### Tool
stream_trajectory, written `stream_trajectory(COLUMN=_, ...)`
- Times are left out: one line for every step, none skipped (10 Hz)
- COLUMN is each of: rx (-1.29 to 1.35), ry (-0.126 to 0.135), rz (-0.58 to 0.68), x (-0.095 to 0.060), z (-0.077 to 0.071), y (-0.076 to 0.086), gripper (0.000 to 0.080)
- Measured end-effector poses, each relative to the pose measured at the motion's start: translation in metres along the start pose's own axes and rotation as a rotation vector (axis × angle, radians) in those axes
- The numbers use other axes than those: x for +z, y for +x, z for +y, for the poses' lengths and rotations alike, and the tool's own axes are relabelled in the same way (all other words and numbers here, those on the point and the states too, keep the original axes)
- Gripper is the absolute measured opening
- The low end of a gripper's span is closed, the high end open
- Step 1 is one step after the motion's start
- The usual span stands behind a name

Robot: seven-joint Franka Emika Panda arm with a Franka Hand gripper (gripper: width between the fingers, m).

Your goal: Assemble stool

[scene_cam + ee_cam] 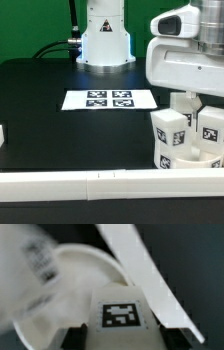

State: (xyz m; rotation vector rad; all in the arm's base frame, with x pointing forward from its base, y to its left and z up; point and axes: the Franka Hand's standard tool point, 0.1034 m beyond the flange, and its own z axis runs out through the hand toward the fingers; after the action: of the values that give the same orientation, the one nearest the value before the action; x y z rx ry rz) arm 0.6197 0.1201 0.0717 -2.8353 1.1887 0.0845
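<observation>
In the wrist view my gripper (121, 339) is shut on a white stool leg (121, 308) with a black-and-white tag facing the camera. One dark finger sits on each side of it. The leg stands on or against the round white seat (70, 286). A second leg (30, 258) shows as a blur close to the camera. In the exterior view the gripper (193, 108) hangs at the right over three tagged legs (168, 135) (212, 130) upright on the seat (200, 160). Which of these three it holds I cannot tell there.
A long white rail (100, 186) runs along the table's front edge, and it passes just beside the held leg (140, 263). The marker board (108, 99) lies in the middle of the black table. The robot base (105, 40) stands behind. A small white part (3, 135) sits at the exterior view's left edge.
</observation>
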Motion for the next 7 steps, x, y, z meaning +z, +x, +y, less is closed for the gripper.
stream_trajectory(rx=0.194, ry=0.052, rz=0.006, x=0.0013, z=-0.0011, y=0.0021, gripper=0.0335)
stream_trajectory(rx=0.374, ry=0.112, rz=-0.002, x=0.0011, z=0.0003, y=0.0034, gripper=0.0335)
stream_trajectory(rx=0.481, ry=0.132, rz=-0.020, x=0.0012, z=0.0001, y=0.0029, gripper=0.0335)
stream_trajectory(rx=0.552, ry=0.137, rz=-0.028, x=0.0014, z=-0.0002, y=0.0028, gripper=0.0335)
stream_trajectory(rx=0.579, ry=0.139, rz=-0.034, x=0.0016, z=-0.0006, y=0.0022, gripper=0.0408)
stream_trajectory(rx=0.600, ry=0.142, rz=-0.041, x=0.0018, z=-0.0016, y=0.0007, gripper=0.0408)
stream_trajectory(rx=0.580, ry=0.142, rz=-0.039, x=0.0019, z=-0.0017, y=0.0005, gripper=0.0579)
